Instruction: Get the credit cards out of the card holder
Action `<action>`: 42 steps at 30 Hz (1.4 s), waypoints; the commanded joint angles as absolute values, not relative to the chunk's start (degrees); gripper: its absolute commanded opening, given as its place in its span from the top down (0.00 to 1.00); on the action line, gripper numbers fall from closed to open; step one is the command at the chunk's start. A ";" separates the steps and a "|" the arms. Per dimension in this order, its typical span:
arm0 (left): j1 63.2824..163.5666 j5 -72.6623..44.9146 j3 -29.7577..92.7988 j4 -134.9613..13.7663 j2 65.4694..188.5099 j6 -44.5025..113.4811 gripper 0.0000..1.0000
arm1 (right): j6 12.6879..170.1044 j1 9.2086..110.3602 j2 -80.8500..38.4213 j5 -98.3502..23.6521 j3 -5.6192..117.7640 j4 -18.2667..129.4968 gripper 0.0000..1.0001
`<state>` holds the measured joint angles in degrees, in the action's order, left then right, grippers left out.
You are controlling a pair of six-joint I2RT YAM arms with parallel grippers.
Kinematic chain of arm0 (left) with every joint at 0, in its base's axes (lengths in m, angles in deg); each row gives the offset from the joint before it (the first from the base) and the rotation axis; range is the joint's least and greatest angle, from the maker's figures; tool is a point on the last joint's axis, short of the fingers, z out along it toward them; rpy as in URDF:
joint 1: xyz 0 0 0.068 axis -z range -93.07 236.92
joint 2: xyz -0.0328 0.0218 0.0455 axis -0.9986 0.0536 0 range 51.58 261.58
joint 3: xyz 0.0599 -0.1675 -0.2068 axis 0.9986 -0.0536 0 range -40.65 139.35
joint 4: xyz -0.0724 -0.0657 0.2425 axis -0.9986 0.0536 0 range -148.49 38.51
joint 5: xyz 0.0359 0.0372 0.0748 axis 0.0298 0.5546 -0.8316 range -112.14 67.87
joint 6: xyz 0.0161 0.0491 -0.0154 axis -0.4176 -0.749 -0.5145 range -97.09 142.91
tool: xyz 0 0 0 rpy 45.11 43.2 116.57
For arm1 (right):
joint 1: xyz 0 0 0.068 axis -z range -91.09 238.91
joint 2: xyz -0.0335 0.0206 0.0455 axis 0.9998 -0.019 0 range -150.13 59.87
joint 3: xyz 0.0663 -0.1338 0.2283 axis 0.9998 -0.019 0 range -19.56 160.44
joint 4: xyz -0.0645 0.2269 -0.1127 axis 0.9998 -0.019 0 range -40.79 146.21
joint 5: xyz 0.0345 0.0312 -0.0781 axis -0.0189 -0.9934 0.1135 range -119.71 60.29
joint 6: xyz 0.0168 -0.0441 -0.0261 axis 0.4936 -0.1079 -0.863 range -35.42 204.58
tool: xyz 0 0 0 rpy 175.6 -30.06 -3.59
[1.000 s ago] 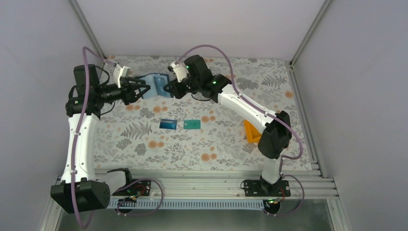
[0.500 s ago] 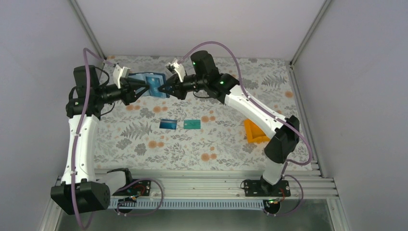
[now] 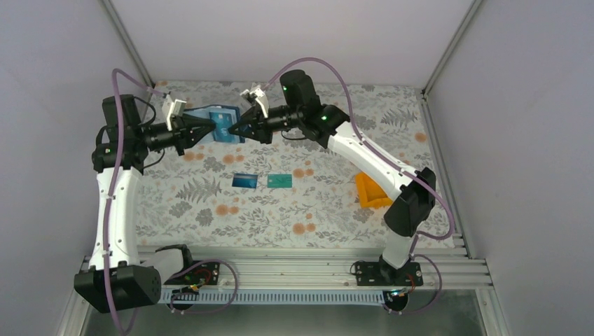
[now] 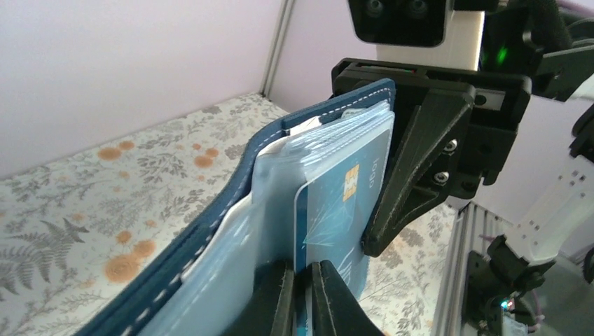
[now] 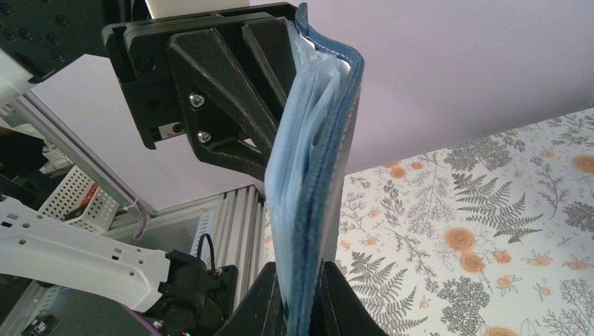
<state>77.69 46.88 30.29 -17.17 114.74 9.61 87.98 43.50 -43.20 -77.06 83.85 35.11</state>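
Left claw (image 4: pixel 302 297): mine, pinched together, as far as I can tell on the edge of a light blue plastic card (image 4: pixel 343 224) in the holder's pocket.
Right claw (image 5: pixel 302 301): mine, clamped on the flat navy card holder (image 5: pixel 323 175).
Card holder: upright in the air between both claws.
Loose cards: a dark blue card (image 3: pixel 244 180) and a teal card (image 3: pixel 279 180) lie flat, near each other, on the floral table (image 3: pixel 210 210).

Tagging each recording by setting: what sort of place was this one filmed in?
Probably a lab robot cell, not a home: plain white panels in an aluminium frame enclose a floral tablecloth, with a left arm and right arm bolted at its near edge.
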 commanded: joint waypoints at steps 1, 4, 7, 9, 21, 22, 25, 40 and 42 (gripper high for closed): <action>79.55 56.01 33.02 -14.02 115.41 5.27 0.97 | 87.62 41.14 -45.25 -82.60 88.19 39.57 0.96; 79.39 59.25 34.12 -11.53 115.26 2.40 0.98 | 86.35 41.25 -44.76 -81.92 87.57 38.85 0.90; 78.75 60.32 35.05 -10.06 115.28 1.06 0.98 | 85.64 42.13 -43.11 -81.33 85.01 39.41 0.80; 78.30 59.78 35.40 -9.67 115.43 0.87 0.98 | 85.51 42.93 -41.81 -81.37 83.10 39.93 0.74; 76.67 58.86 36.20 -7.66 115.81 -1.34 0.98 | 78.39 46.31 -35.83 -86.24 75.93 37.44 0.54; 76.57 58.82 36.25 -7.50 115.81 -1.53 0.98 | 78.20 46.55 -34.53 -86.61 75.83 37.32 0.56; 76.56 59.12 36.04 -7.26 115.76 -1.91 0.98 | 78.52 47.02 -34.24 -87.02 75.92 37.31 0.72; 76.27 60.08 35.42 -5.08 116.71 -5.61 0.98 | 77.33 49.02 -33.69 -90.43 75.63 35.72 0.96; 76.21 60.11 35.33 -5.53 116.66 -5.06 0.98 | 77.79 48.93 -34.59 -91.66 76.53 35.46 0.96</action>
<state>77.03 59.66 34.75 -5.02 116.68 -3.44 78.32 48.07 -36.05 -87.71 75.90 36.31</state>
